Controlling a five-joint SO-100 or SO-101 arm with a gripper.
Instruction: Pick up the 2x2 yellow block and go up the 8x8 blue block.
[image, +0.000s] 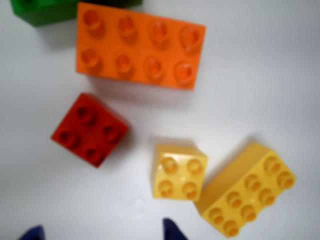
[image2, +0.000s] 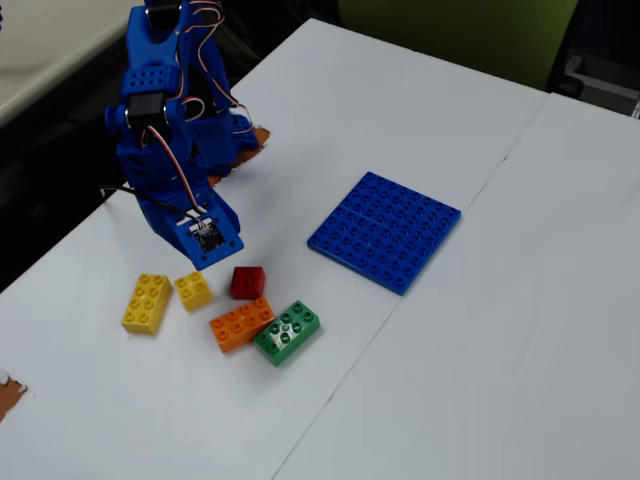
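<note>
Gripper (image: 102, 234) seemingly parted above the 2x2 yellow block (image: 179, 171); red brick (image: 90, 128) and longer yellow brick (image: 246, 189) flank it.

two yellow bricks (image2: 148, 302) (image2: 193, 290), one red brick (image2: 248, 282), one orange brick (image2: 241, 324), one green brick (image2: 287, 332), one blue baseplate (image2: 385, 231)

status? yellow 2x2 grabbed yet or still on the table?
Nothing done yet: the small square yellow four-stud plastic brick sits on the white table, ungrasped. In hand: the blue two-finger gripper hovers above it, fingertips apart, empty. Left: grasp, lift, carry to the large flat blue studded baseplate, which has nothing on it.
</note>
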